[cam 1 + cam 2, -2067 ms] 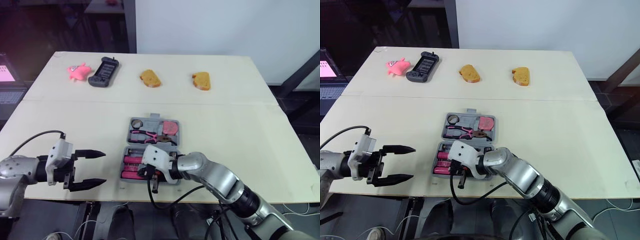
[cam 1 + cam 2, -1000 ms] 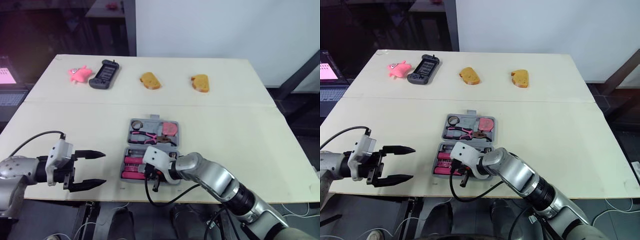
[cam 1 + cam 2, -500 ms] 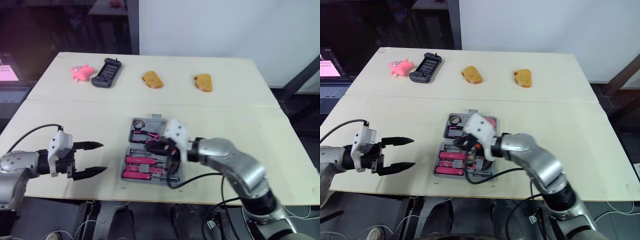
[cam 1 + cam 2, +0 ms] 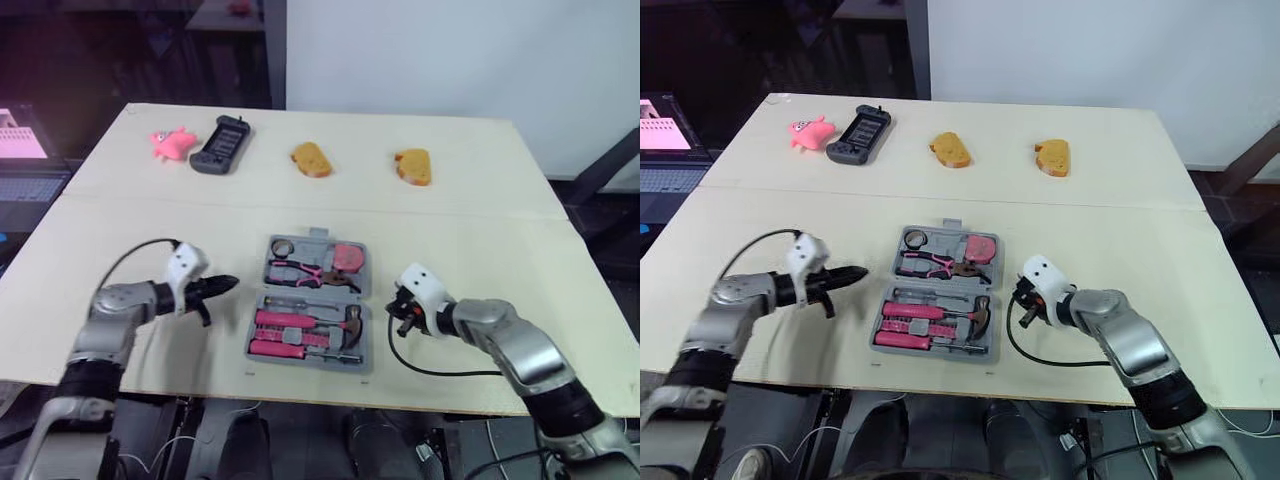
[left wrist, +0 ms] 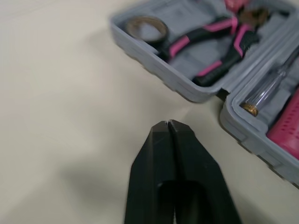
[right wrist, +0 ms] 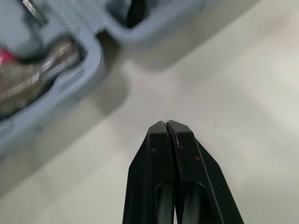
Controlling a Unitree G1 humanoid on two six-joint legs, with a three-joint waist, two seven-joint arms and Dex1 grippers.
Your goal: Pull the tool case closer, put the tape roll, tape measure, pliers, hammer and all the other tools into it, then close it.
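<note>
The grey plastic tool case (image 4: 312, 300) lies open in the middle of the beige table (image 4: 500, 240), close to its near edge, between the two grippers. Its far half holds a dark tape roll (image 4: 281, 247), pink-and-black pliers (image 4: 298, 270) and a pink tape measure (image 4: 348, 257). The near half holds a hammer (image 4: 348, 320) and other pink-handled tools (image 4: 275, 347).

The left gripper (image 5: 167, 122) sits just left of the case with its black fingers pressed together, holding nothing, tips aimed at the case. The right gripper (image 6: 166, 122) sits just right of the near half, likewise pinched together and empty.

Along the far edge, well apart from the case, lie a pink soft toy (image 4: 172, 142), a dark grey handheld device (image 4: 220, 157) and two toast-coloured bread pieces (image 4: 312, 159).
</note>
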